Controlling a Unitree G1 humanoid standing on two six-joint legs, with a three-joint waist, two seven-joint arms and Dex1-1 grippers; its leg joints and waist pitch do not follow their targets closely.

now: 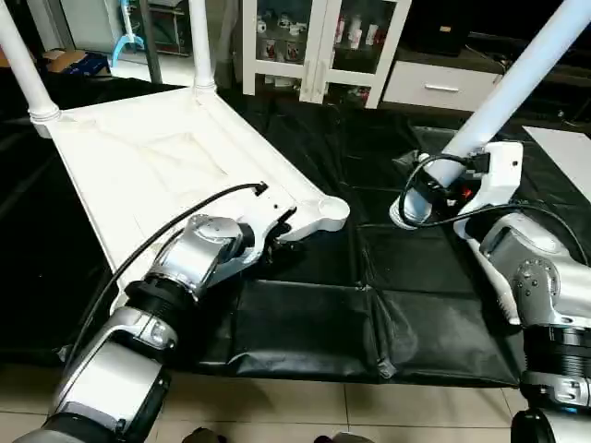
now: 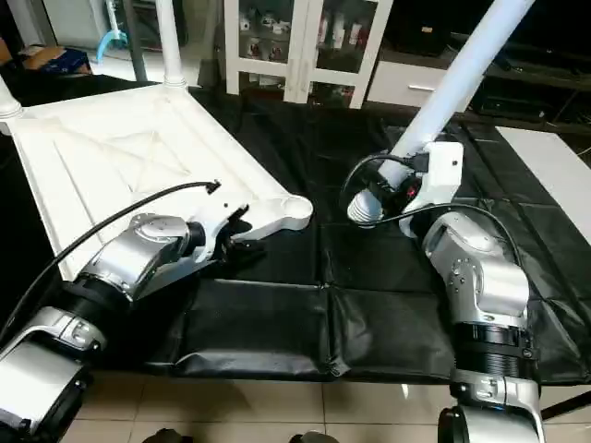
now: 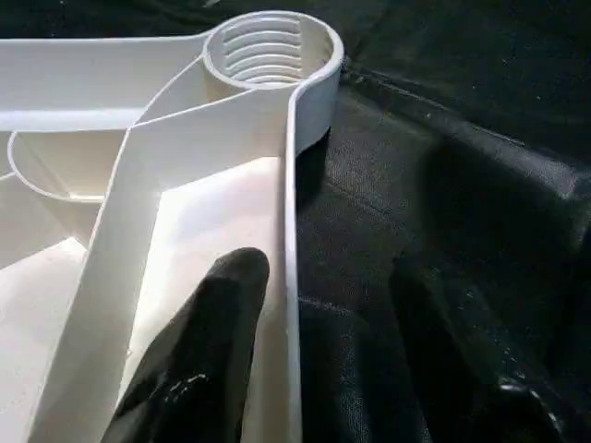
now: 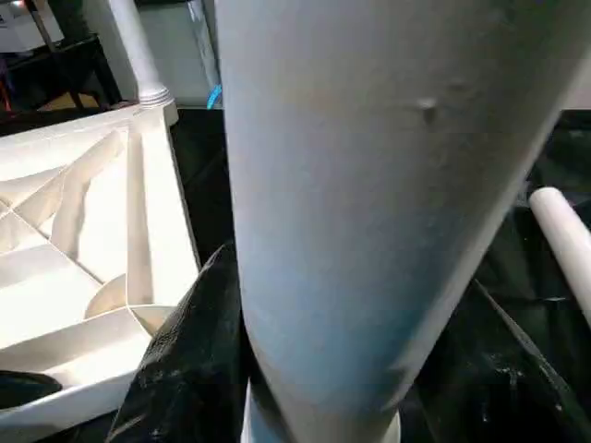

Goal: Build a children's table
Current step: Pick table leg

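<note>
Black cover (image 1: 314,323); right pincer (image 2: 392,198) clamps leg (image 1: 517,83).

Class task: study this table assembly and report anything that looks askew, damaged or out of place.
Nothing looks damaged or spilled. The upturned tabletop lies flat with two legs standing in their sockets; the near socket is empty.

Upturned white tabletop (image 1: 148,166) at ten o'clock on black cover (image 1: 369,323), ribs up. Two legs standing in far sockets: one (image 1: 23,69) at ten, one (image 1: 201,41) at eleven. Empty corner socket (image 1: 323,214) near centre. Left gripper (image 1: 277,233) at tabletop's near rim, just beside that socket. Right gripper (image 1: 427,192) at three o'clock, clamped around slanted leg (image 1: 517,88) rising toward one.
</note>
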